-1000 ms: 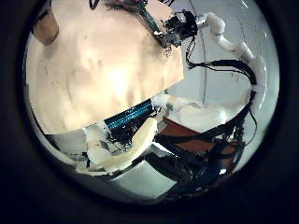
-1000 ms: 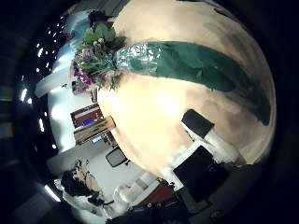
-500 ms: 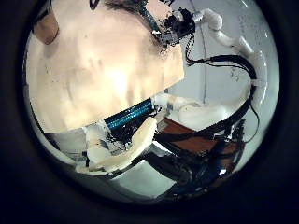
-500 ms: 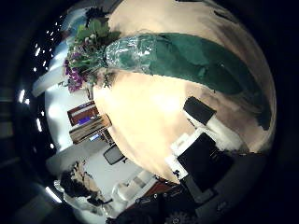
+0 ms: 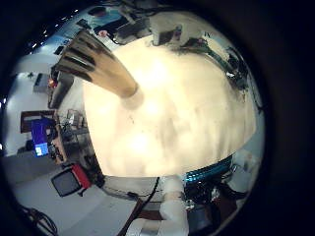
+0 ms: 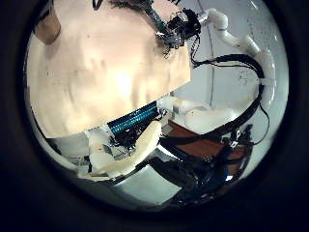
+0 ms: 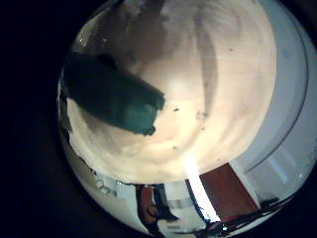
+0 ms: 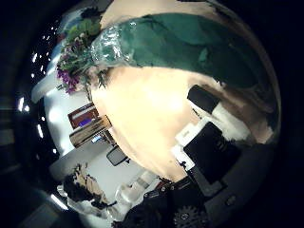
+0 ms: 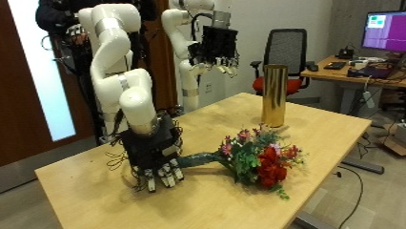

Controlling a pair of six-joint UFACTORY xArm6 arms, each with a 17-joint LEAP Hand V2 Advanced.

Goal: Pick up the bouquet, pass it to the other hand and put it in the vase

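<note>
**Me:** Since my right hand [image 9: 155, 157] hangs over the green-wrapped stem end of the bouquet [image 9: 241, 160] with fingers straight and nothing held, I'd say we're at step one — the pick-up.

**Reply:** Where's everything else?

**Me:** Bouquet lies flat on the table [image 9: 76, 186], blooms toward 3 o'clock. Vase [image 9: 273, 95] stands upright at 1 o'clock. Left hand [image 9: 218, 48] waits raised, fingers relaxed — next I'd close around the wrap.

The right hand [image 9: 155, 162] covers the stem end of the bouquet [image 9: 253, 158] in the outside view, so contact between fingers and wrap can't be judged. In the right little-finger palm view the green wrap [image 7: 114, 94] runs off into the dark edge. The vase [image 5: 98, 67] is out of view there.
</note>
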